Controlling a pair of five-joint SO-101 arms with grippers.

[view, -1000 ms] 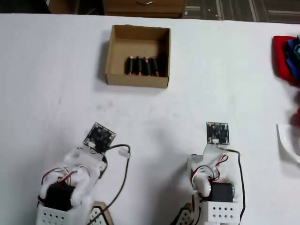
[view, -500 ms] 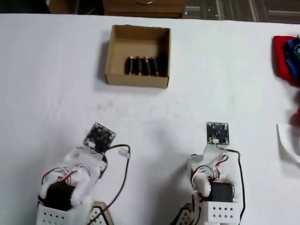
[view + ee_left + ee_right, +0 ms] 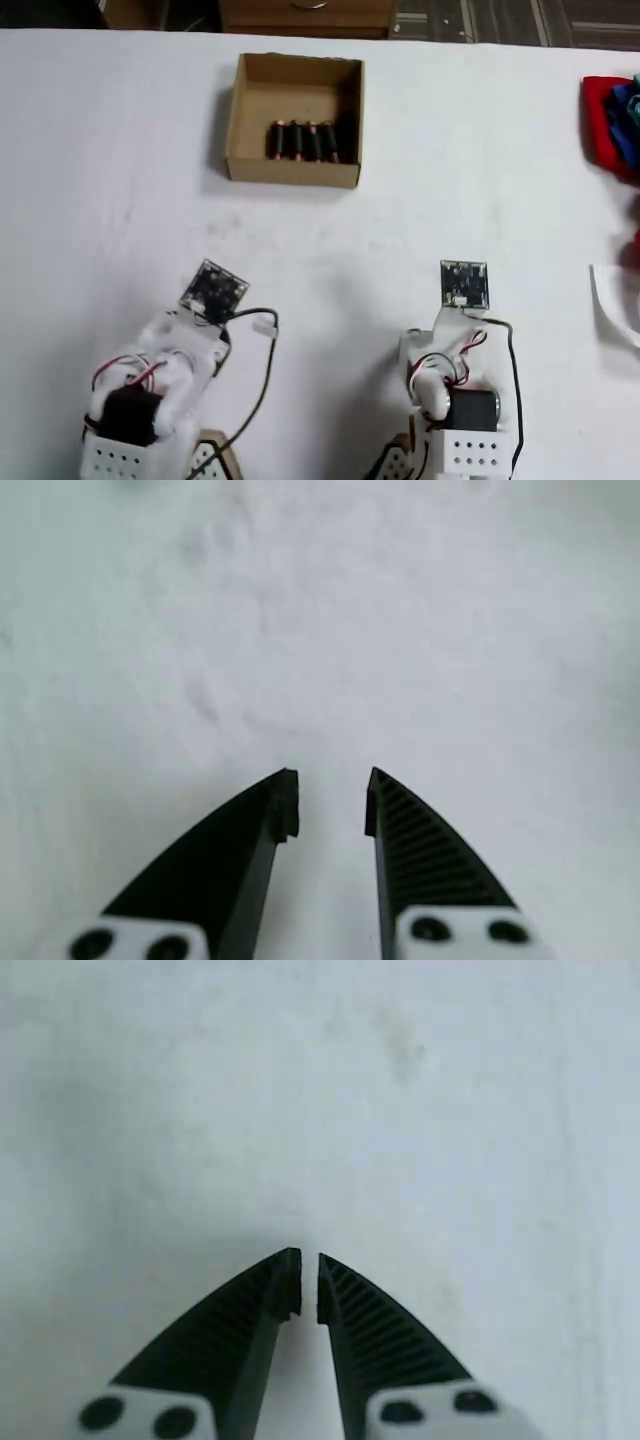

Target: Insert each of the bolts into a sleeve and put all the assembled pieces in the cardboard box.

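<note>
The cardboard box [image 3: 293, 172] stands at the back of the white table, left of centre. Several assembled pieces [image 3: 310, 140], black sleeves with copper-coloured bolts, lie side by side inside it. Both arms rest at the table's near edge, far from the box: the left arm [image 3: 160, 375] and the right arm [image 3: 450, 390]. My left gripper [image 3: 330, 802] hangs over bare table, open by a small gap with nothing in it. Over bare table too, my right gripper [image 3: 308, 1285] is shut, holding nothing.
A red and blue cloth heap [image 3: 612, 115] lies at the table's right edge, with a white curved object [image 3: 615, 310] nearer along that edge. Wooden furniture [image 3: 305, 15] stands behind the table. Bare white table stretches between the arms and the box.
The left arm has shifted very slightly to the right and away from the near edge. The box, its pieces and the right arm are as before.
</note>
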